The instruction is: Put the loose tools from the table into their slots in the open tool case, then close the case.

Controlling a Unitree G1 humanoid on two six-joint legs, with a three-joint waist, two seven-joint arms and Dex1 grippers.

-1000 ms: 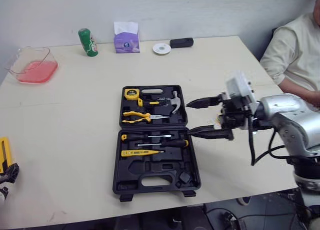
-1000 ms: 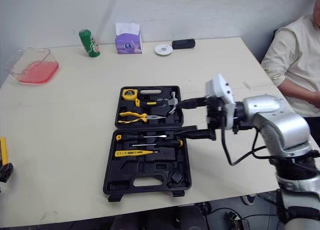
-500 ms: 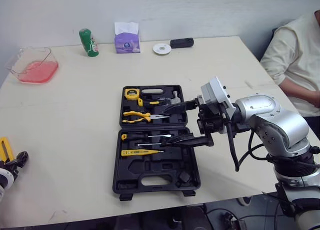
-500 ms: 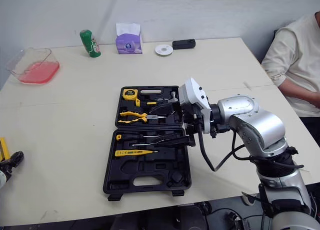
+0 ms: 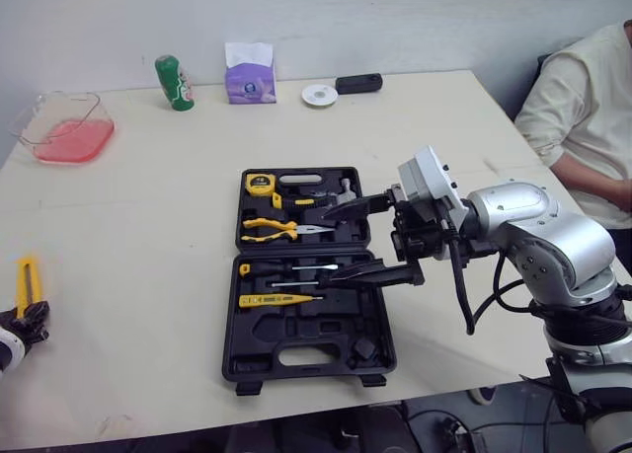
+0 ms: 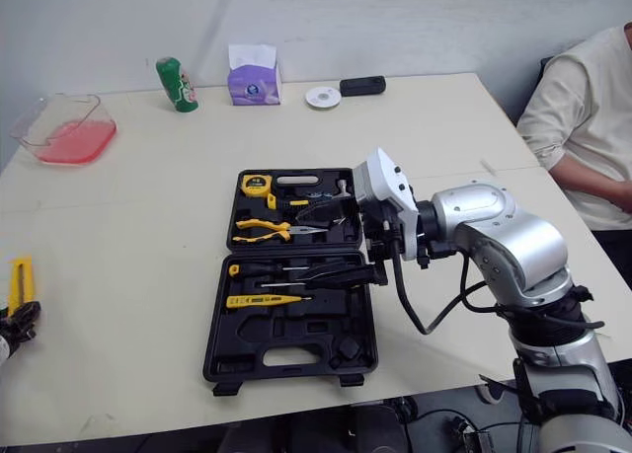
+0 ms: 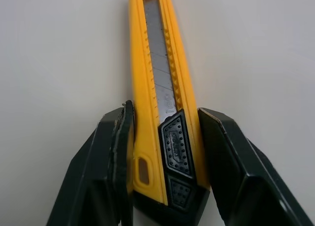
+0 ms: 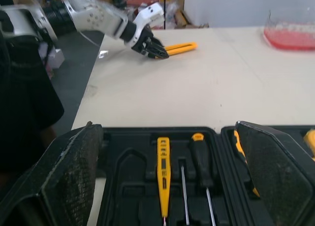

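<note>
**Stereo head views.** The open tool case (image 5: pixel 326 327) lies flat at the middle of the table (image 5: pixel 148 226), with its 2 halves joined at a hinge line that runs left to right.
- The far half holds a yellow tape measure (image 5: pixel 260 185), a hammer (image 5: pixel 345 188) and yellow-handled pliers (image 5: pixel 272 228).
- The near half holds 2 screwdrivers (image 5: pixel 296 268) and a yellow tester pen (image 5: pixel 276 300). The recesses nearer to me are bare.

My right gripper (image 5: pixel 328 246) reaches in over the case from its right side, with the jaws spread wide apart and gripping nothing. 1 of its fingers (image 5: pixel 360 208) lies above the far half beside the hammer, and the other lies above the near half by the screwdriver handles.

My left gripper (image 7: pixel 165 111) is at the table's left edge, well apart from the case. It is clamped on the yellow utility knife (image 5: pixel 24 278), which points away from me. I cannot tell whether the knife touches the tabletop.

**Left wrist view.** Both pads flank the knife at its black slider, and the silver blade shows along the body.

**Background.** Along the far edge stand a green can (image 5: pixel 174 83), a purple tissue box (image 5: pixel 250 73), a white disc (image 5: pixel 319 95) and a small black box (image 5: pixel 357 83). A clear dish (image 5: pixel 67 127) with a red bottom is at far left. A seated person (image 5: pixel 583 108) is at far right.
</note>
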